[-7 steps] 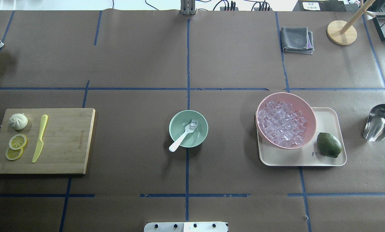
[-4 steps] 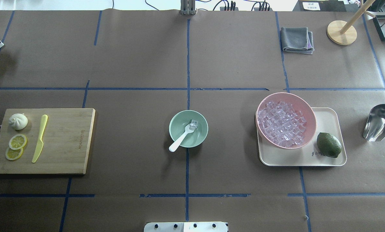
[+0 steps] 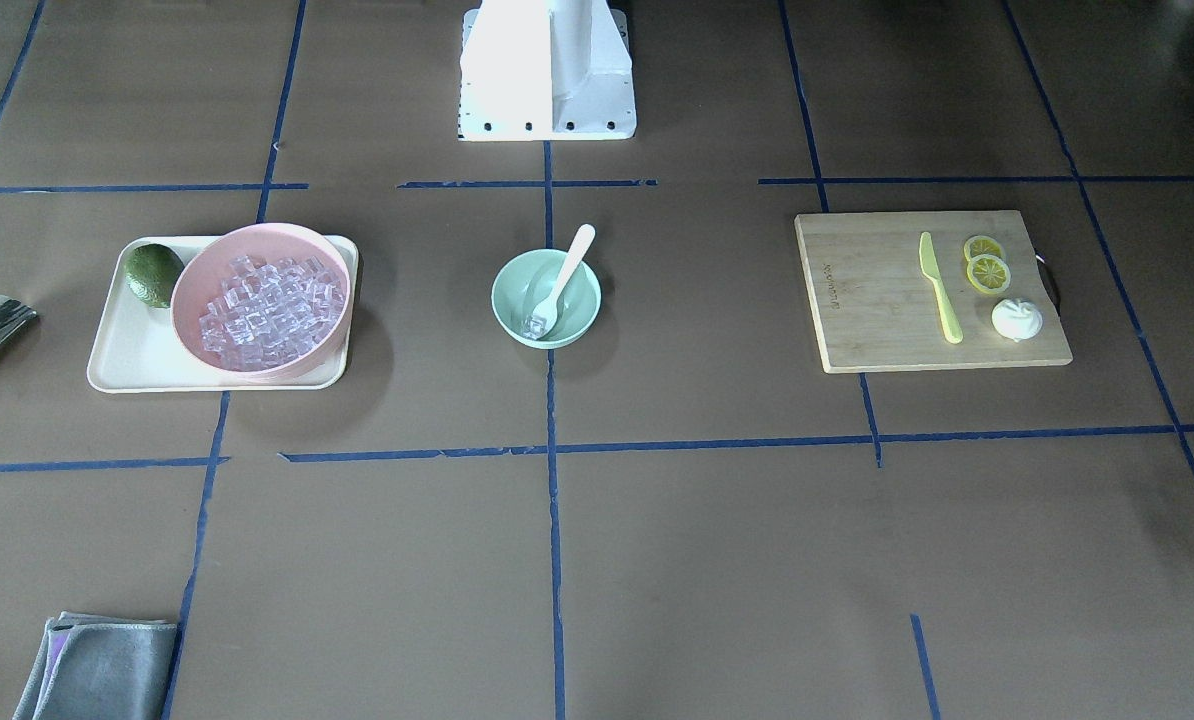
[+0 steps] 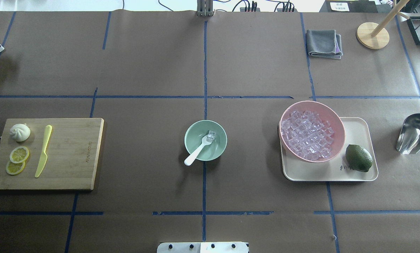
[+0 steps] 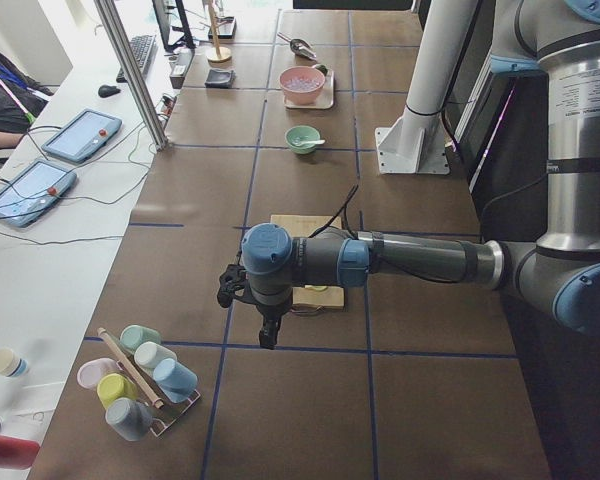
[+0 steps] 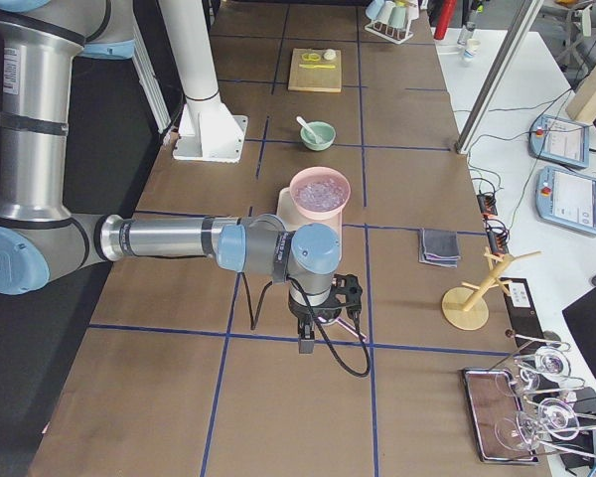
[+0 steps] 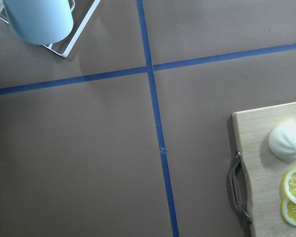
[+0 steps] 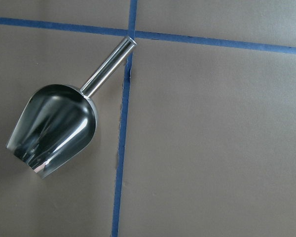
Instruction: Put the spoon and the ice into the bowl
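Note:
The mint-green bowl (image 4: 219,146) stands at the table's middle. The white spoon (image 4: 196,154) lies in it, scoop inside and handle over the near rim. One clear ice cube (image 4: 211,134) sits at the scoop. The bowl (image 3: 585,300), spoon (image 3: 573,258) and cube (image 3: 534,325) also show in the front view. Many more ice cubes (image 4: 306,135) fill the pink bowl (image 4: 338,123). My left gripper (image 5: 268,340) hangs far off past the cutting board. My right gripper (image 6: 305,348) hangs past the tray. Both show only in side views, so I cannot tell whether they are open or shut.
A wooden cutting board (image 4: 72,154) at the left holds a bun (image 4: 20,132), lemon slices (image 4: 19,154) and a yellow-green knife (image 4: 43,151). A cream tray (image 4: 357,133) carries the pink bowl and an avocado (image 4: 358,158). A metal scoop (image 4: 414,133), a grey cloth (image 4: 324,43) and a cup rack (image 5: 140,385) stand around.

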Robot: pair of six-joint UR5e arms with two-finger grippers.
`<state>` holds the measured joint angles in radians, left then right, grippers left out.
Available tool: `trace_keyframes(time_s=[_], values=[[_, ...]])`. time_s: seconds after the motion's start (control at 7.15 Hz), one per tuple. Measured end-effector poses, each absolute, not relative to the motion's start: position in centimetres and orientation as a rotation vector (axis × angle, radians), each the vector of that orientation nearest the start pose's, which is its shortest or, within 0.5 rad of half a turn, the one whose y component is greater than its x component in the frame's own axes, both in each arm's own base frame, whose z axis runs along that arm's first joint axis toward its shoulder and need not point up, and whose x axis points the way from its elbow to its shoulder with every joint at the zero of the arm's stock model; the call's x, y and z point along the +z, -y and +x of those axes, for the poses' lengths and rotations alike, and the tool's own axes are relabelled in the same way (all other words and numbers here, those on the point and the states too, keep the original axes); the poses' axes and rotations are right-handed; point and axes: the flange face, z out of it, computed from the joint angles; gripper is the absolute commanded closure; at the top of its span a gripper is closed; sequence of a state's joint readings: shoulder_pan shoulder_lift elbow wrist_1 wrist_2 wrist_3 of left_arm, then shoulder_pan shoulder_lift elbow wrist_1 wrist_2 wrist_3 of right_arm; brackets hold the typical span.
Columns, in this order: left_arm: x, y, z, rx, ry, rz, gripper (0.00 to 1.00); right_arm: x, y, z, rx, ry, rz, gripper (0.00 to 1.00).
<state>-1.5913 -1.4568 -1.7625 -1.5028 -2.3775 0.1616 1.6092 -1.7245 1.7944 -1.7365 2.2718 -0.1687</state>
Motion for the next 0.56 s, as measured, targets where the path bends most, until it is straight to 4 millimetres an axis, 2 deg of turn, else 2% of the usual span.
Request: trace_keyframes(time_s=[0.56], values=[[62.38, 44.12, -7.04, 0.136, -0.800, 0.080, 0.00, 63.95, 41.61, 8.35, -0.092, 0.719, -0.018, 0.00]])
